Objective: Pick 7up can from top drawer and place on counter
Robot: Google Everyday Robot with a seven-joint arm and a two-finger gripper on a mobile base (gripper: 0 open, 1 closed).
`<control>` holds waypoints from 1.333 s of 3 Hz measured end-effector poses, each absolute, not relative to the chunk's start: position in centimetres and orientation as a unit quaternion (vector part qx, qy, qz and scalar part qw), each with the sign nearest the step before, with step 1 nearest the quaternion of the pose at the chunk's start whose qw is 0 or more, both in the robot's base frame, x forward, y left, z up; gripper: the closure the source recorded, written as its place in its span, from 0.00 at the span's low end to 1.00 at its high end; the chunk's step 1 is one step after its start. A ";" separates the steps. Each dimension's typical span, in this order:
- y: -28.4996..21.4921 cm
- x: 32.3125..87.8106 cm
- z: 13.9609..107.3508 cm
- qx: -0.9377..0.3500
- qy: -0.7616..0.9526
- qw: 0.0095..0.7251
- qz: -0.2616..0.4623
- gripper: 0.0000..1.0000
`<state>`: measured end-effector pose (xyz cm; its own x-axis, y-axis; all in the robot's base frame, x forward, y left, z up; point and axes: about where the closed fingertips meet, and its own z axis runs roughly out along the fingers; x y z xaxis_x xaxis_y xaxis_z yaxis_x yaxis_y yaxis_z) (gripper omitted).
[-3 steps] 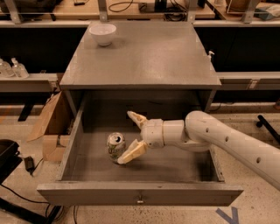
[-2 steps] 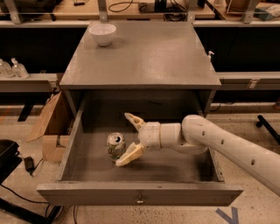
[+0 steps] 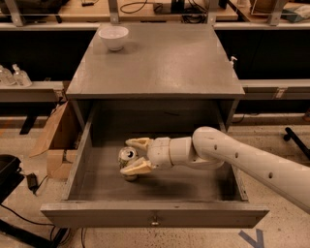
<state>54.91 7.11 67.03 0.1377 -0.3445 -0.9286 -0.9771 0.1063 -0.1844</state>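
Note:
The 7up can (image 3: pixel 128 156) stands upright on the floor of the open top drawer (image 3: pixel 184 188), left of centre, its silver top with pull tab showing. My gripper (image 3: pixel 127 156) reaches in from the right. Its two cream fingers sit on either side of the can, one behind it and one in front, not yet gripping it. The can still rests on the drawer floor. The grey counter (image 3: pixel 160 65) lies above and behind the drawer. The drawer front (image 3: pixel 97 216) carries a small metal knob (image 3: pixel 154 223).
A white bowl (image 3: pixel 113 37) stands at the counter's back left corner. A cardboard box (image 3: pixel 54 140) leans to the left of the cabinet. A wooden workbench (image 3: pixel 145 9) with cables runs behind. Bottles (image 3: pixel 14 76) stand on a shelf at far left.
My gripper has moved left so that the can is between its fingers, and the fingers have partly closed from a wide spread around the can. The can has not moved.

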 end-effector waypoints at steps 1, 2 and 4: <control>7.7 55.1 66.5 -0.593 0.575 0.464 0.320 0.61; 7.5 55.3 68.6 -0.593 0.580 0.456 0.322 0.84; 1.5 58.0 84.4 -0.586 0.615 0.434 0.302 1.00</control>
<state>58.00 1.53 84.43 0.0621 -0.4581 -0.8867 -0.9818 0.1318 -0.1368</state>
